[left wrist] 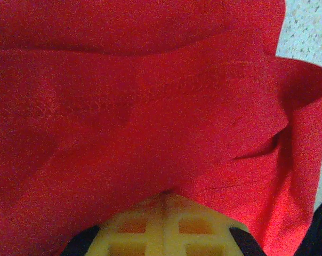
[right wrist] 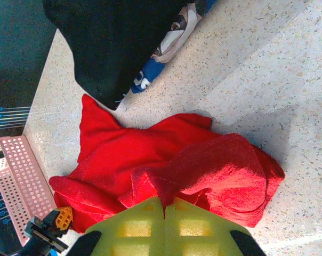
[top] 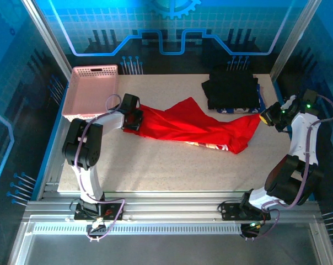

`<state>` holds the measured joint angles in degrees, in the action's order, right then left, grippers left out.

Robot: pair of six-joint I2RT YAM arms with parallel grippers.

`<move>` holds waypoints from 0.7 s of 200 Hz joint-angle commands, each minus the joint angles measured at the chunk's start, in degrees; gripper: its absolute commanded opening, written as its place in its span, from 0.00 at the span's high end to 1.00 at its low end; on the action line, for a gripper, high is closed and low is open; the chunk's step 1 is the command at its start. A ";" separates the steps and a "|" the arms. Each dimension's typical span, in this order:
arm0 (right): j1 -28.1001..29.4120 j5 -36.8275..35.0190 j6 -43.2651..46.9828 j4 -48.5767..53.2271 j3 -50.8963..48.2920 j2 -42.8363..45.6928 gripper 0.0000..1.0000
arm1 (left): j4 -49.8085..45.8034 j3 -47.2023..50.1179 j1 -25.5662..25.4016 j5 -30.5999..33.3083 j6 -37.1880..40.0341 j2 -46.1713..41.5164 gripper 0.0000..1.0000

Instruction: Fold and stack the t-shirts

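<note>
Speckled, pale stone-look table (top: 155,171), brightly lit from above, crossed by soft slanting bands of shade. Sits inside a cage of aluminium posts (top: 45,33), leaning up at the back left and back right. Behind, a dark back wall (top: 172,22) printed with glowing blue circuit lines, a fine grid and part of a gear. Same blue pattern on the side panels (top: 12,110), left and right. Along the near edge, grooved metal rails (top: 172,201), then a slotted strip and a plain grey floor plate (top: 166,248). Cool blue cast everywhere beyond the tabletop.
</note>
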<state>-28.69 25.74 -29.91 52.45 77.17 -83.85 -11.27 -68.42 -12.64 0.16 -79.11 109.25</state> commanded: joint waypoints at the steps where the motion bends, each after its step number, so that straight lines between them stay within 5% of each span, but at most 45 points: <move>1: -0.66 0.91 0.51 0.28 0.00 1.06 1.00 | 0.39 1.80 0.87 -0.93 1.53 -4.09 1.00; 33: -0.66 1.24 0.29 0.00 -0.16 1.24 1.00 | 2.05 4.09 2.26 -2.30 0.97 -5.91 1.00; 52: -0.67 1.32 0.29 -0.11 -0.43 1.32 1.00 | 3.81 3.96 2.28 -3.43 0.56 -5.29 0.72; 65: -0.67 1.33 0.20 -0.15 -0.66 1.58 1.00 | 4.55 3.53 1.97 -3.93 0.02 -4.65 0.62; 140: -0.75 0.89 0.64 0.29 -0.94 2.29 1.00 | 1.40 0.40 0.60 -5.43 -0.34 -0.74 0.60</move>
<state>-28.69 25.93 -29.91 52.42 76.79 -83.02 -7.22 -65.98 -11.88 -3.92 -79.57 106.52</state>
